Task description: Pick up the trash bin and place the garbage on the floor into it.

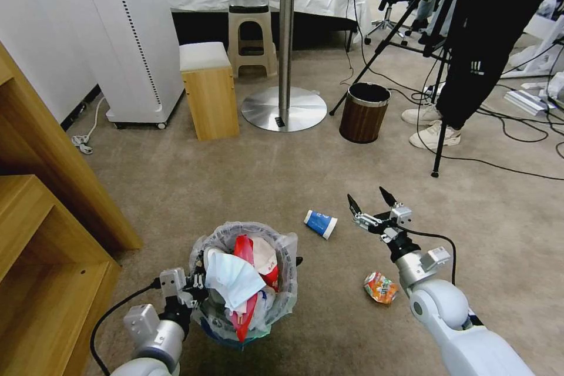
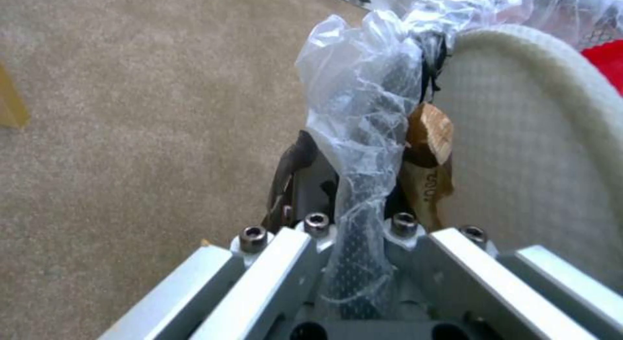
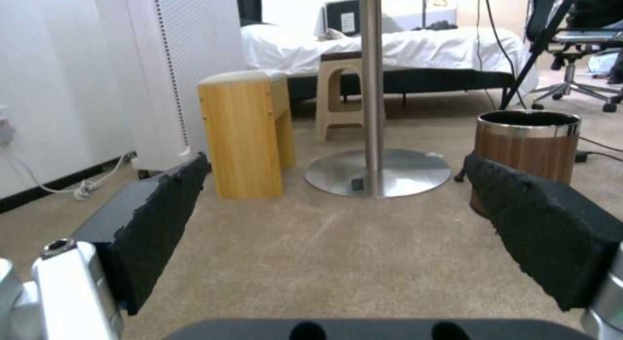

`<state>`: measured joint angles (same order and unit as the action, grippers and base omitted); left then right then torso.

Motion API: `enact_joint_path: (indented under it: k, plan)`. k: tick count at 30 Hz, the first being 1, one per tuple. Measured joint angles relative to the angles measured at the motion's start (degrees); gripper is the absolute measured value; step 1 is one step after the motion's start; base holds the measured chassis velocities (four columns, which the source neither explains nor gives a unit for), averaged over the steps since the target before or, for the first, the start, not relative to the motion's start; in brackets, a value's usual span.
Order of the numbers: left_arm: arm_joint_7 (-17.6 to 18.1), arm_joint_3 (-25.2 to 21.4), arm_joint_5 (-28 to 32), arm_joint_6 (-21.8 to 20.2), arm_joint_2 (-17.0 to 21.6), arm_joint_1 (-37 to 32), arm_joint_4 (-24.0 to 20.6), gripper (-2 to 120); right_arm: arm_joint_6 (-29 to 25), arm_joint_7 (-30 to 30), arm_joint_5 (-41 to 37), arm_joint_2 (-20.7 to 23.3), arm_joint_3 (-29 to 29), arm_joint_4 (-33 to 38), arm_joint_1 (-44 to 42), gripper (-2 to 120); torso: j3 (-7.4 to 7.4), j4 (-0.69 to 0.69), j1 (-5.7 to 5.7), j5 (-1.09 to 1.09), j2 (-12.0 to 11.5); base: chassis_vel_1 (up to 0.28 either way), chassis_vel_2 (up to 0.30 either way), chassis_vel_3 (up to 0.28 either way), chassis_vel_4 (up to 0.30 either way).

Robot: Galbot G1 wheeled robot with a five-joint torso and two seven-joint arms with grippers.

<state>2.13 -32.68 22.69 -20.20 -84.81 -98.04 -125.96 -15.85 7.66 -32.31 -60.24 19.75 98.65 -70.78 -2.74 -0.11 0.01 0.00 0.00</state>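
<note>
Holding the trash bin (image 1: pixel 244 282) by its rim, the left hand (image 1: pixel 189 294) is closed on the wire mesh and the clear bag (image 2: pixel 363 135) that lines it; in the left wrist view the mesh wall and bag run straight between the pads, with a white slipper (image 2: pixel 532 150) and the end of a wooden stick (image 2: pixel 428 140) just inside. The bin sits low over the carpet (image 1: pixel 235 188) in front of the robot, near the wooden shelf (image 1: pixel 53 235) on its left, and I cannot tell whether it is lifted or resting. It is already well filled: a light-blue mask (image 1: pixel 232 282), red wrappers (image 1: pixel 244 249) and more white pieces show at the top. Judging by that, most of the work looks done. Two pieces lie loose on the carpet: a blue-and-white paper cup (image 1: pixel 321 224) on its side just beyond the bin, and a crushed orange can (image 1: pixel 380 288) beside the right arm. The right hand (image 1: pixel 371 202) is open and empty, its black pads (image 3: pixel 155 218) spread wide above the carpet close to the cup. The brown wood-grain bin (image 1: pixel 364 113) farther off by the round table plays no part.
</note>
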Motion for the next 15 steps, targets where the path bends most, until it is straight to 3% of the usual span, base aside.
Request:
enact_joint_path:
  k: [15]
  plan:
    - [0.13, -1.48, 1.22, 0.04, -0.09, 0.63, -0.44, 1, -0.23, -1.96, 2.04, 0.86, 2.47, -0.29, -1.05, 100, 0.00, 0.00, 0.00, 0.00, 0.00, 0.000, 0.000, 0.000, 0.000]
